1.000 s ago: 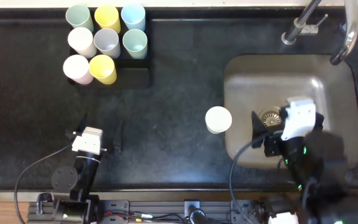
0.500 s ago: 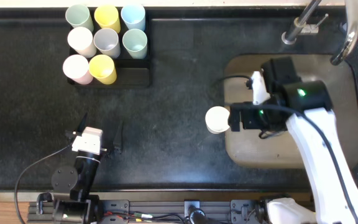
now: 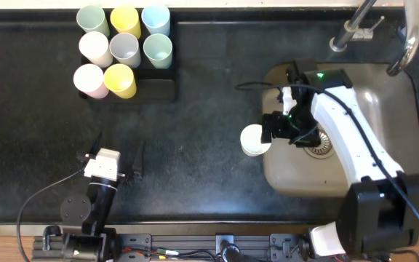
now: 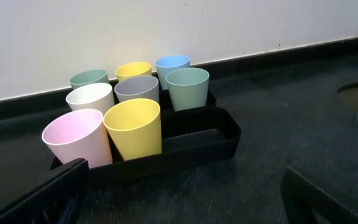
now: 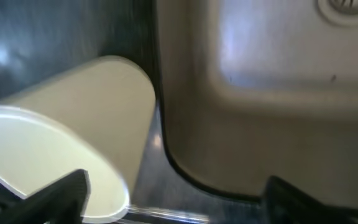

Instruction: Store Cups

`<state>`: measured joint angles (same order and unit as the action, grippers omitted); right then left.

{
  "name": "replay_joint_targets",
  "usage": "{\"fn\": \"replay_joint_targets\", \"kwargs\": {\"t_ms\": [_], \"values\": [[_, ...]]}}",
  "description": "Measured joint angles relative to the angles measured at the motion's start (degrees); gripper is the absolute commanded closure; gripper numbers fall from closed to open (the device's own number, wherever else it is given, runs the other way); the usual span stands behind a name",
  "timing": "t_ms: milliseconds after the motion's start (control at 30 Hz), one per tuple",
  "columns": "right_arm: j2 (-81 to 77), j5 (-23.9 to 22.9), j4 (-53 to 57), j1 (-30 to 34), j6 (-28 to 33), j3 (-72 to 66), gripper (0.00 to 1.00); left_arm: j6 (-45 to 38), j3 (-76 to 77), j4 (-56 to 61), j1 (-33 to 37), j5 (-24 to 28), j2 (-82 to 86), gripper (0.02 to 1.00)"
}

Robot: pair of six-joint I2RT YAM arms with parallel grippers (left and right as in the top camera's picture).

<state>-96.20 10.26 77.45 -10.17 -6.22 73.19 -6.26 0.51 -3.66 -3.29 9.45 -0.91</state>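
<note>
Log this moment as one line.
left gripper: open, facing rack | right gripper: open, at white cup on counter beside sink | rack: eight cups, one slot free

Dark counter (image 3: 195, 167) with a black cup tray (image 3: 157, 90) at the back and one white cup (image 3: 253, 140) just beside the sink (image 3: 384, 94).

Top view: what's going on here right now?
The right end effector, open, is at a white cup standing on the counter beside the sink, not gripping it. The left end effector sits open near its base, facing a black tray holding eight cups, one slot free.
</note>
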Motion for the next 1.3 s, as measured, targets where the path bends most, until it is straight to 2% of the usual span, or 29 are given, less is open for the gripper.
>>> {"fn": "replay_joint_targets", "kwargs": {"t_ms": [33, 67, 333, 533, 567, 600, 700, 967, 1100, 1300], "values": [[-0.11, 0.00, -0.87, 0.02, -0.07, 0.00, 0.288, 0.00, 0.00, 0.00, 0.00, 0.00, 0.00, 0.020], [-0.13, 0.00, -1.33, 0.00, -0.33, 0.00, 0.312, 0.00, 0.00, 0.00, 0.00, 0.00, 0.00, 0.018], [-0.33, -2.19, -3.23, -2.36, -0.63, 0.00, 0.283, 0.00, 0.00, 0.00, 0.00, 0.00, 0.00, 0.018], [-2.78, -3.34, -4.63, -4.50, -0.72, 0.00, 0.400, 0.00, 0.00, 0.00, 0.00, 0.00, 0.00, 0.018], [-3.13, -3.50, -4.76, -4.50, -0.66, 0.00, 0.487, 0.00, 0.00, 0.00, 0.00, 0.00, 0.00, 0.018], [-3.30, -3.76, -4.85, -4.48, -0.61, 0.00, 0.722, 0.00, 0.00, 0.00, 0.00, 0.00, 0.00, 0.018], [-3.30, -3.89, -4.92, -4.48, -0.39, 0.02, 0.950, 0.00, 0.00, 0.00, 0.00, 0.00, 0.00, 0.018], [-2.29, -2.49, -6.97, -4.63, 1.38, 0.22, 0.958, 0.00, 0.00, 0.00, 0.00, 0.00, 0.00, 0.018], [3.52, -1.14, -6.95, -4.79, 2.60, 1.62, 0.958, 0.00, 0.00, 0.00, 0.00, 0.00, 0.00, 0.018], [14.05, -0.04, -6.71, -5.18, 2.56, 16.39, 0.956, 0.00, 0.00, 0.00, 0.00, -0.02, 0.00, 0.018]]}}
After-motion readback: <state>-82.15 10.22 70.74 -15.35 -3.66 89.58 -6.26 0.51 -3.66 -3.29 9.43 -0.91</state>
